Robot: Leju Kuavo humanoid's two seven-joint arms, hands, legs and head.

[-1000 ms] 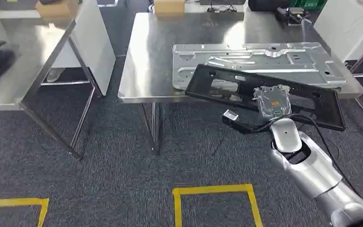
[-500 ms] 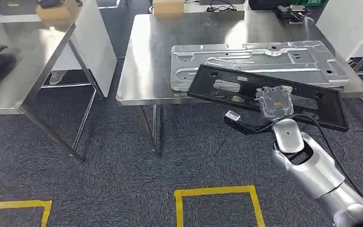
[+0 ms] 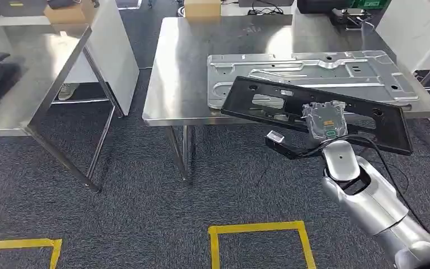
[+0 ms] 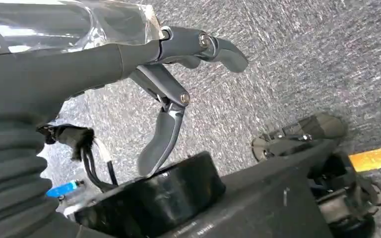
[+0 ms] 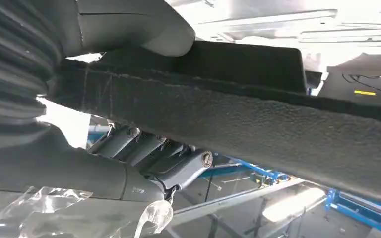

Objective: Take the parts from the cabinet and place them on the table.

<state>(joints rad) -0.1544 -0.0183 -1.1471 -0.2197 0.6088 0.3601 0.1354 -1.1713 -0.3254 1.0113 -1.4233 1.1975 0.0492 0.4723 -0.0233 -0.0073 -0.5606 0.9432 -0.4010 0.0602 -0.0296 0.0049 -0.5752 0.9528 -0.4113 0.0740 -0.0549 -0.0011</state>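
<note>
Over the bench's (image 3: 179,67) near edge, the right hand (image 3: 325,119) grips the black frame panel (image 3: 313,109), still held over the silver stamped plate (image 3: 313,73); set-down looks close. Left hand (image 4: 168,99) hangs loose, fingers apart, holding nothing.

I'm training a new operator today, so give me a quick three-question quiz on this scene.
1. True or false: the right hand holds the black frame.
2. What lies flat on the steel table? A) silver metal panel B) blue crate C) red toolbox
3. The left hand has its fingers apart above what surface?

Key: 1 true; 2 A; 3 the carpet floor.
</note>
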